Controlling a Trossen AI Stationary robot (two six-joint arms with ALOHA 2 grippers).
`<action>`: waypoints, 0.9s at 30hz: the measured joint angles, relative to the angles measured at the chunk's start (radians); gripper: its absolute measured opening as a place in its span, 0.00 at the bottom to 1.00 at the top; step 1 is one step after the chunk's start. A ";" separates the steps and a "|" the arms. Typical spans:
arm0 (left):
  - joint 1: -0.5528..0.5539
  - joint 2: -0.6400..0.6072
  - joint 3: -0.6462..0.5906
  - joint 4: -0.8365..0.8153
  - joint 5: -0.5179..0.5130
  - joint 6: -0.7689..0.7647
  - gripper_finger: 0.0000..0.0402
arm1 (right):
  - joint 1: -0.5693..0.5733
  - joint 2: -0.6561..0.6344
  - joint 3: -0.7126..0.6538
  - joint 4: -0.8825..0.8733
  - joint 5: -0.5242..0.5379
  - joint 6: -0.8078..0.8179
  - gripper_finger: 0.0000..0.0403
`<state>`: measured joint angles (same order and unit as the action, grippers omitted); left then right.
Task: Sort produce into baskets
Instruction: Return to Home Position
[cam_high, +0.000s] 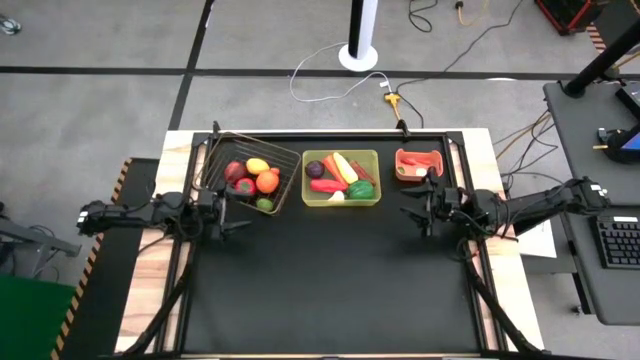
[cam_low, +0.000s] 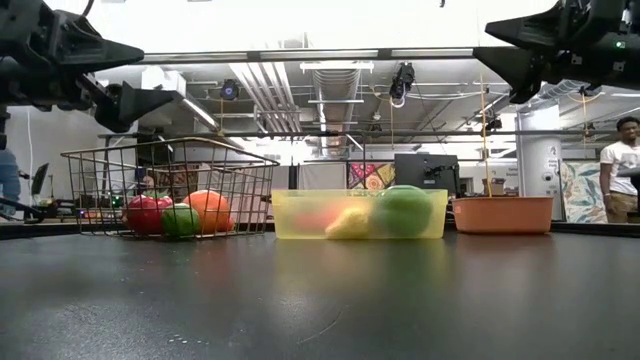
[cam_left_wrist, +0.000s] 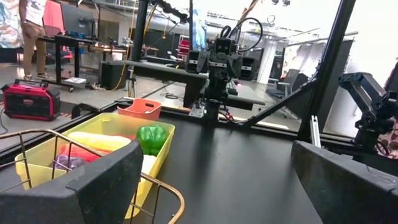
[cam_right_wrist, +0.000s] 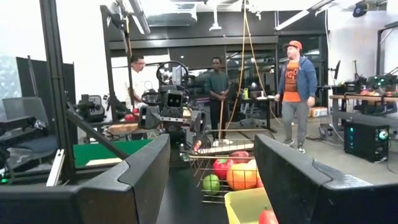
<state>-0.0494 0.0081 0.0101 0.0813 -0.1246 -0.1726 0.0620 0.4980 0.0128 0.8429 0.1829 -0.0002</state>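
You can treat the sorting as done, as far as these views show: no produce lies loose on the black table (cam_high: 330, 290). The wire basket (cam_high: 214, 152) holds the round fruit, among them an orange one (cam_high: 267, 181), a red one and a small green one. The yellow tray (cam_high: 304, 180) beside it carries the green pepper (cam_high: 361, 189), a carrot (cam_high: 333, 168) and a few other pieces. The salmon bin (cam_high: 400, 160) at the right end has something reddish inside, too small to name. What I judge is left for you is only the retreat of the arms. The left gripper (cam_high: 238, 217) hangs just in front of the wire basket with its fingers spread wide and nothing between them, and the right gripper (cam_high: 410, 207) sits just in front of the salmon bin, equally spread and empty. Both face each other across the bare middle of the table, so bring each one back along its own side, clear of the basket rims.
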 joint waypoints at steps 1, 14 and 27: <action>0.000 0.001 0.000 0.000 0.000 0.000 0.97 | 0.000 0.000 0.000 -0.001 0.000 -0.001 0.56; 0.000 0.025 0.006 -0.010 0.000 -0.028 0.97 | 0.001 0.001 -0.001 -0.086 0.001 0.002 0.56; 0.000 0.047 0.007 -0.009 0.001 -0.028 0.97 | 0.001 0.001 -0.001 -0.159 0.001 0.027 0.56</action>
<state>-0.0494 0.0546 0.0174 0.0719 -0.1238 -0.2005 0.0628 0.4992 0.0116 0.6841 0.1837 0.0268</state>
